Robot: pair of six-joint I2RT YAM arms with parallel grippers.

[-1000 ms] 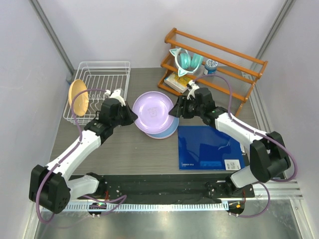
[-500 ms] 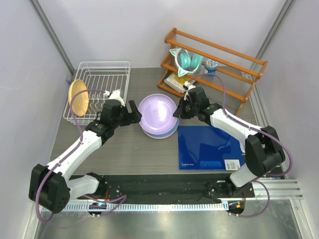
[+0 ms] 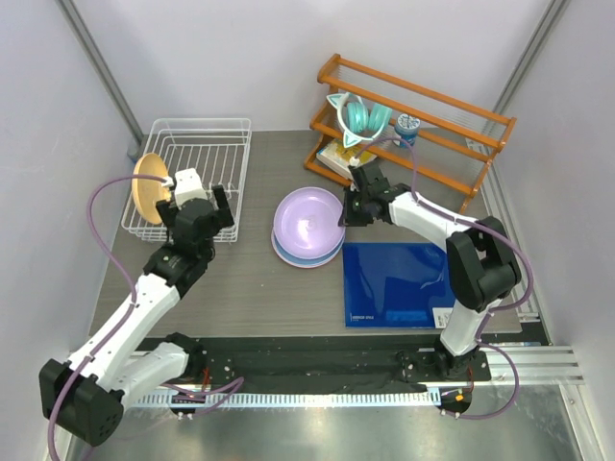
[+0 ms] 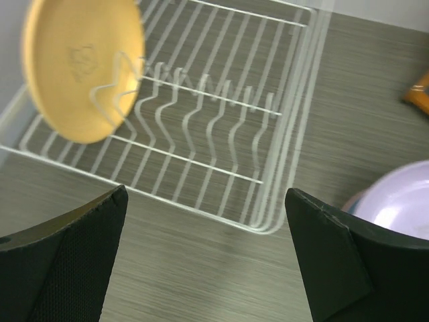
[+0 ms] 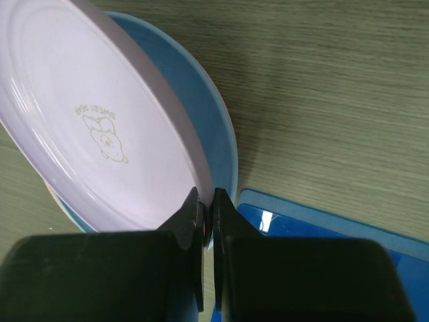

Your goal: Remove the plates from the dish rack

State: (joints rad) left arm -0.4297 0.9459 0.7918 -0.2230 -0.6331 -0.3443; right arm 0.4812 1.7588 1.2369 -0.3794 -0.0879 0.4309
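Note:
The white wire dish rack [image 3: 204,144] stands at the back left, and a yellow-orange plate [image 3: 149,184] stands upright at its left end. My left gripper [image 3: 197,216] hovers open over the rack's near right corner. In the left wrist view the yellow-orange plate [image 4: 84,67] and the rack [image 4: 221,121] lie ahead of the empty left gripper [image 4: 208,248]. A lavender plate [image 3: 309,221] rests tilted on a blue plate [image 3: 306,259] mid-table. My right gripper [image 3: 348,213] is shut on the lavender plate's right rim. The right wrist view shows the right gripper [image 5: 206,201] pinching the lavender plate [image 5: 100,121] over the blue plate [image 5: 208,107].
An orange wooden shelf [image 3: 423,115] at the back right holds teal headphones [image 3: 357,117], a small spool [image 3: 406,127] and a book [image 3: 338,158]. A blue mat [image 3: 404,279] lies right of the stacked plates.
My left gripper let go of the lavender plate, opened wide and drew back left to the rack. My right gripper closed on the plate's right rim, and the plate shifted slightly right.

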